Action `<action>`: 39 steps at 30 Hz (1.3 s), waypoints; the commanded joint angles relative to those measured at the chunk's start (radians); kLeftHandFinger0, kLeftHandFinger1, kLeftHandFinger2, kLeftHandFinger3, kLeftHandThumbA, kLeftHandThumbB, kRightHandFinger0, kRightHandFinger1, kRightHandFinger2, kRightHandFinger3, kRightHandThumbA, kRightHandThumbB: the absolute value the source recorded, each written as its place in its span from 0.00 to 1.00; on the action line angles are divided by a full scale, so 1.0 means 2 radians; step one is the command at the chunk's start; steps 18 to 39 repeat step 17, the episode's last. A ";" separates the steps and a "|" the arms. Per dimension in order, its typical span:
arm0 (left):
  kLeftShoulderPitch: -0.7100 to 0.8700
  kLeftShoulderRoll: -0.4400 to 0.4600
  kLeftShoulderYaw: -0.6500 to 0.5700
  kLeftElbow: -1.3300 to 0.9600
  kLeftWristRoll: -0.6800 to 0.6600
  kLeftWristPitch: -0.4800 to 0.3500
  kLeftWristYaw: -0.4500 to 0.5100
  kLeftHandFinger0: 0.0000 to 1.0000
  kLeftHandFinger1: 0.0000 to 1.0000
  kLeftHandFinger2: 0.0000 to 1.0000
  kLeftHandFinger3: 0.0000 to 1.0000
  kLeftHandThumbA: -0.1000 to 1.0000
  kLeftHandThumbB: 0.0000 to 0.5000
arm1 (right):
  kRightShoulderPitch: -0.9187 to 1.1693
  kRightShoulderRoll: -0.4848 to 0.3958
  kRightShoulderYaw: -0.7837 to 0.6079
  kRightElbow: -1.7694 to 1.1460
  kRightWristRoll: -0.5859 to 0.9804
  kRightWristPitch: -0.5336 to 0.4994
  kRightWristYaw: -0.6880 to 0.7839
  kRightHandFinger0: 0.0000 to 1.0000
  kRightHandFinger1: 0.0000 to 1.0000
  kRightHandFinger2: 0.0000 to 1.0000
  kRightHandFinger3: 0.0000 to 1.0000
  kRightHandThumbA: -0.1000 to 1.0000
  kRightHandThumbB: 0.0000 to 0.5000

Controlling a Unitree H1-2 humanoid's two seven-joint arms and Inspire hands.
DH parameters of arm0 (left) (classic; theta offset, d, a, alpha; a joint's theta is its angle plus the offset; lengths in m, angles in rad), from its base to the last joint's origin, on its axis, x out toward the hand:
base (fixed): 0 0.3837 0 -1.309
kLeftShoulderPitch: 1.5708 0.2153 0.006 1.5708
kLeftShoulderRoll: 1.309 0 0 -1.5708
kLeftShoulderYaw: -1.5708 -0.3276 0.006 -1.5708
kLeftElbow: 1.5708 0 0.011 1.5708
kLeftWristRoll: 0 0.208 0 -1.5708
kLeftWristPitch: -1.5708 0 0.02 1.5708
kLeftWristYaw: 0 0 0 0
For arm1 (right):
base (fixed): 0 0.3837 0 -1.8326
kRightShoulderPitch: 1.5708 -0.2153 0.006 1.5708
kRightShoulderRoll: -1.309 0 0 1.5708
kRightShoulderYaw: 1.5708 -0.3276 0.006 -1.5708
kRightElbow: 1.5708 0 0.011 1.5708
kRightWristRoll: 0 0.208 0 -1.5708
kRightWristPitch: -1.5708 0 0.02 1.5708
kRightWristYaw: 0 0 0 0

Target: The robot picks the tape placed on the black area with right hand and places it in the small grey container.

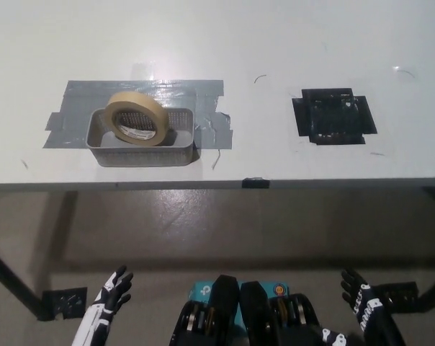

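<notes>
My right hand (363, 311) hangs empty, fingers spread, below the counter (275, 36); the masking tape roll (136, 119) leans in the small grey container (142, 153) and could tip.

The tape (135, 119) leans tilted in the small container (142, 139), which sits on a taped patch (81, 104) at the left of the table (275, 43). The black area (334, 116) lies well apart to its right. Below the table's near edge, the left hand (111, 290) is at the left and the right hand (361, 303) at the right.
</notes>
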 commanded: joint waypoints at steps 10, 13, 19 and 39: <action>-0.007 0.004 0.006 0.004 -0.015 -0.011 -0.001 1.00 1.00 1.00 1.00 1.00 0.38 | -0.011 0.013 -0.024 0.013 0.048 -0.048 0.056 1.00 1.00 1.00 1.00 1.00 0.65; -0.006 0.002 0.007 0.005 -0.011 -0.010 0.002 1.00 1.00 1.00 1.00 1.00 0.36 | -0.012 0.013 -0.026 0.012 0.047 -0.050 0.060 1.00 1.00 1.00 1.00 1.00 0.66; -0.007 0.003 0.005 0.006 -0.009 -0.012 0.002 1.00 1.00 1.00 1.00 1.00 0.34 | -0.012 0.012 -0.029 0.010 0.048 -0.049 0.063 1.00 1.00 1.00 1.00 1.00 0.65; -0.007 0.003 0.005 0.006 -0.009 -0.012 0.002 1.00 1.00 1.00 1.00 1.00 0.34 | -0.012 0.012 -0.029 0.010 0.048 -0.049 0.063 1.00 1.00 1.00 1.00 1.00 0.65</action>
